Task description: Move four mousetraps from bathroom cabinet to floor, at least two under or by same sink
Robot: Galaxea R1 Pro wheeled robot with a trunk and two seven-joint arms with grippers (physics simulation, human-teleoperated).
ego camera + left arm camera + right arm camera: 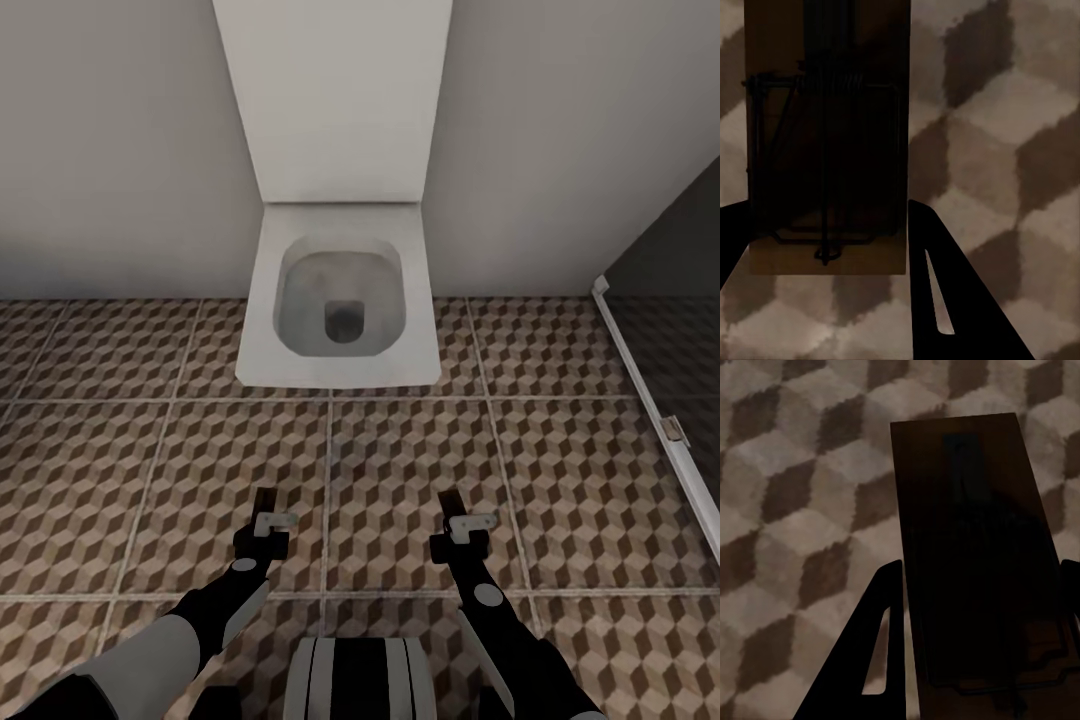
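The left tool (268,522) is clamping a mousetrap (825,150): in the left wrist view the tan board with its dark wire spring and bar is sitting between the two dark fingers (960,300), one on each long edge. The right tool (468,524) is doing the same with a second mousetrap (979,555), whose board is running out from between its fingers (874,652) over the patterned tiles. In the head view both traps are showing only as small dark brown slivers at the tips, held just above the bathroom floor (420,470), the two arms reaching forward side by side and well apart.

Beyond the tools, a white wall-hung toilet (340,300) is standing open at the far wall, centred between the arms, with its tall white flush panel (335,100) rising behind it. At the right, a dark glass panel with a pale frame (650,400) is running away toward the far corner.

Judging by this, the robot is carrying two traps and facing the toilet rather than the basin, so the step in hand is the transport toward a drop-off spot. The next move is probably calling for turning the base until the sink comes into sight, then lowering each trap flat onto the tiles beside or beneath it before the fingers are spread.
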